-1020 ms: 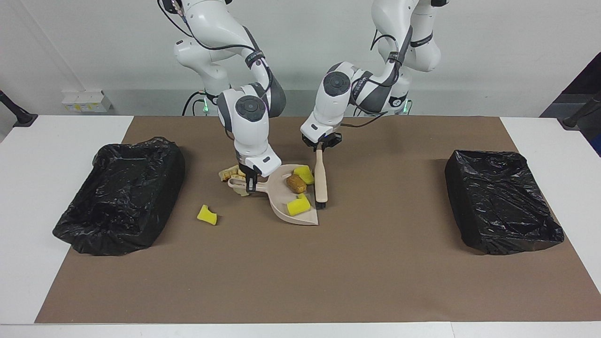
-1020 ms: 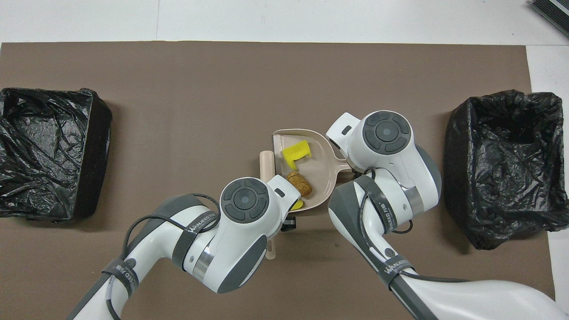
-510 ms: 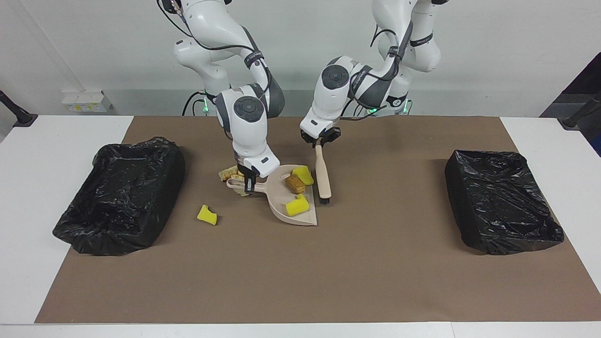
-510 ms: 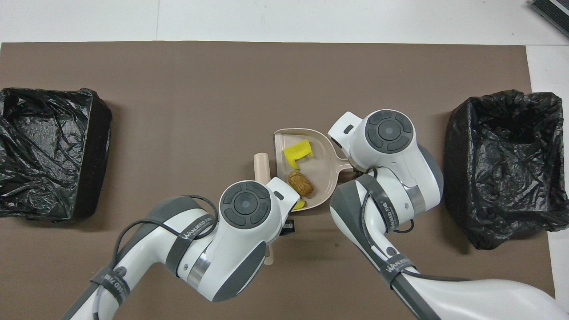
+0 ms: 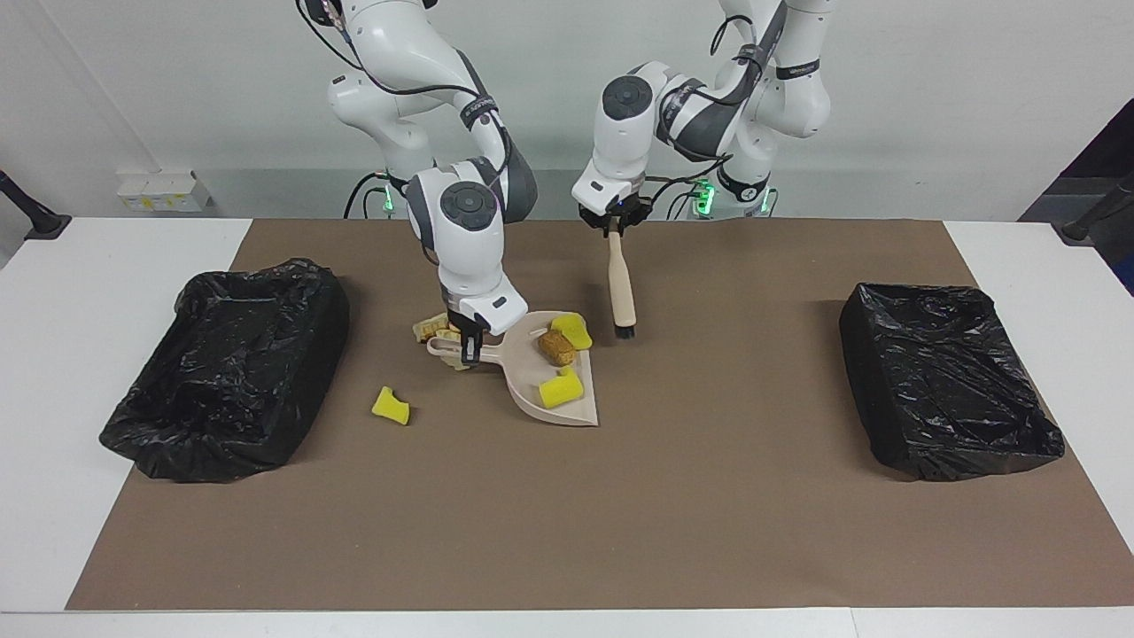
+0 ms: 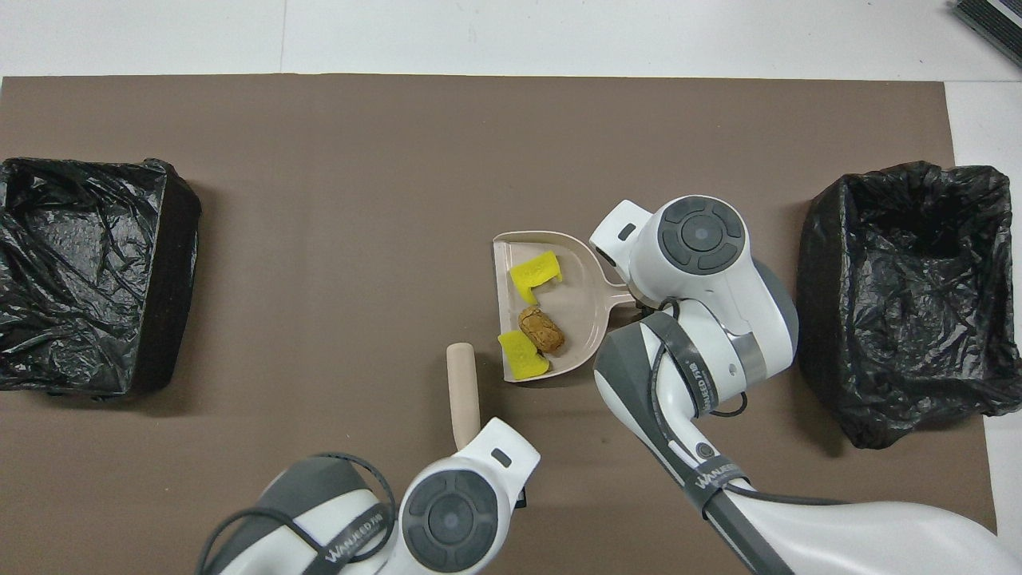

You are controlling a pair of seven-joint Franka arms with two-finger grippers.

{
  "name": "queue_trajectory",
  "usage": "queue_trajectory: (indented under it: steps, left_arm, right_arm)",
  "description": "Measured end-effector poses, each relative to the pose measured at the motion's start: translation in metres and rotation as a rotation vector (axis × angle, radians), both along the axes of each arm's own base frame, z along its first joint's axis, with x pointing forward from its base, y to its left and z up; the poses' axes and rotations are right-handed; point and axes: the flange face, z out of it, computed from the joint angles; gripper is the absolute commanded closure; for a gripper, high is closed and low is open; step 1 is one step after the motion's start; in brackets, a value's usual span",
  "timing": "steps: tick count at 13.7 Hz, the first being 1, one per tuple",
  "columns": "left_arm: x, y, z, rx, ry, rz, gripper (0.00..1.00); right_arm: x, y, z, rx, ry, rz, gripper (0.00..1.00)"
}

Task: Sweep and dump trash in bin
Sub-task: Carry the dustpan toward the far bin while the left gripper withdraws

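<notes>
A beige dustpan (image 5: 532, 377) (image 6: 579, 307) lies on the brown mat, and my right gripper (image 5: 470, 341) is shut on its handle. In the pan are two yellow foam pieces of trash (image 5: 561, 387) (image 6: 535, 270) and one brown lump (image 5: 558, 347) (image 6: 541, 329). Tan scraps (image 5: 432, 329) sit on the mat beside the handle. One yellow scrap (image 5: 391, 406) lies loose, toward the right arm's end. My left gripper (image 5: 612, 225) is shut on the top of the beige brush (image 5: 621, 288) (image 6: 462, 391), which hangs bristles down, over the mat beside the pan's open edge.
Two low bins lined with black bags stand on the mat: one at the right arm's end (image 5: 301, 354) (image 6: 830, 263), one at the left arm's end (image 5: 886, 354) (image 6: 180, 263). In the overhead view both wrists hide their own grippers.
My left arm has lifted the brush off the mat and drawn it back toward the robots, away from the pan. The right gripper, dustpan and trash have stayed put.
</notes>
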Motion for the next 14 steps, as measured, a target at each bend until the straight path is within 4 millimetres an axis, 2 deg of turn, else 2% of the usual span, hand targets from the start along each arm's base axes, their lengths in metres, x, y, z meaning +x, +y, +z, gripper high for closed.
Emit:
queue_trajectory:
  steps: [1, 3, 7, 8, 9, 10, 12, 14]
  left_arm:
    - [-0.017, -0.003, -0.010, 0.001, -0.008, 0.006, 1.00]
    - [-0.039, -0.007, -0.023, 0.008, -0.012, 0.006, 1.00]
    - [-0.052, -0.010, -0.035, -0.008, -0.033, 0.026, 1.00]
    - [-0.053, -0.009, -0.037, -0.009, -0.035, 0.031, 0.95]
    - [-0.053, -0.009, -0.039, -0.008, -0.035, 0.035, 0.52]
    - [-0.052, -0.008, -0.040, -0.007, -0.034, 0.038, 0.01]
    - [-0.050, -0.007, -0.040, -0.006, -0.033, 0.048, 0.00]
    - [-0.045, -0.004, -0.040, -0.006, -0.032, 0.063, 0.00]
  right_arm:
    - [0.001, -0.001, 0.003, 0.002, -0.005, 0.004, 1.00]
    - [0.005, -0.005, 0.015, 0.010, -0.022, 0.008, 1.00]
    - [0.014, -0.026, 0.051, 0.048, -0.028, 0.010, 1.00]
    - [0.017, -0.033, 0.059, 0.057, -0.024, 0.009, 1.00]
    - [0.020, -0.042, 0.065, 0.064, -0.022, 0.000, 1.00]
    - [0.023, -0.053, 0.070, 0.065, -0.025, -0.015, 1.00]
    - [0.030, -0.081, 0.077, 0.065, -0.028, -0.042, 1.00]
    - [0.039, -0.120, 0.082, 0.085, -0.026, -0.054, 1.00]
